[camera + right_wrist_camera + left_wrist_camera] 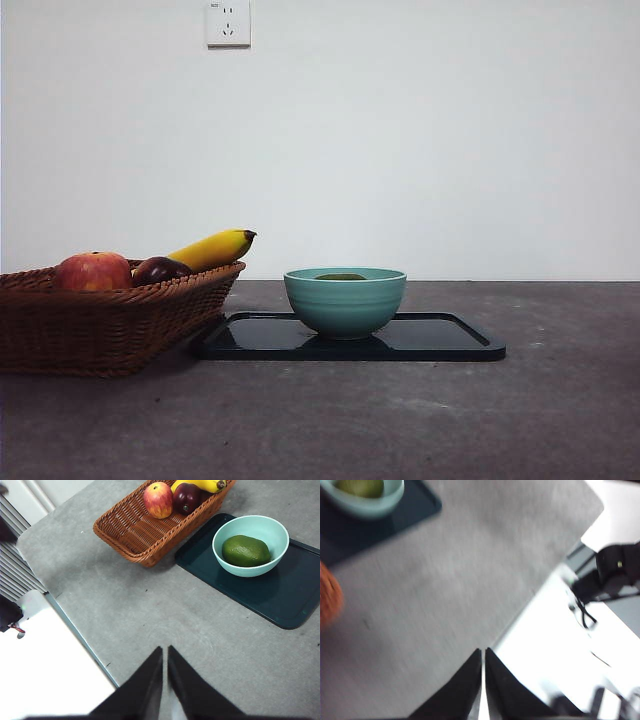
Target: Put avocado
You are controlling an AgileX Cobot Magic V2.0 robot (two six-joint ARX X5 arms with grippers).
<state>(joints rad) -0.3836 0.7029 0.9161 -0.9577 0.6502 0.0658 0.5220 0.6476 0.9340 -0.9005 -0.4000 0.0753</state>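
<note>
A: What takes up the most room?
B: The grey surface (420,420), which carries everything. On it a brown wicker basket (100,330) stands to the left in the front view, and just beside it lies a flat dark tray (450,345).

A: What is in the basket?
B: A red-yellow apple (92,271), a dark purple fruit (160,269) beside it, and a yellow banana (212,249) whose tip rises over the rim.

A: And on the tray?
B: A pale teal bowl (345,305) stands on the middle of the tray. The avocado (246,550) lies inside that bowl; from the front only its dark green top shows above the rim.

A: Where are the arms?
B: Both are well apart from the fruit. The left gripper (483,655) hangs near the surface's edge, its jaws pressed together with nothing between them. The right gripper (165,652) is over bare surface, its jaws likewise closed and empty.

A: Anything smaller?
B: A white wall socket (228,22) high on the wall.
</note>
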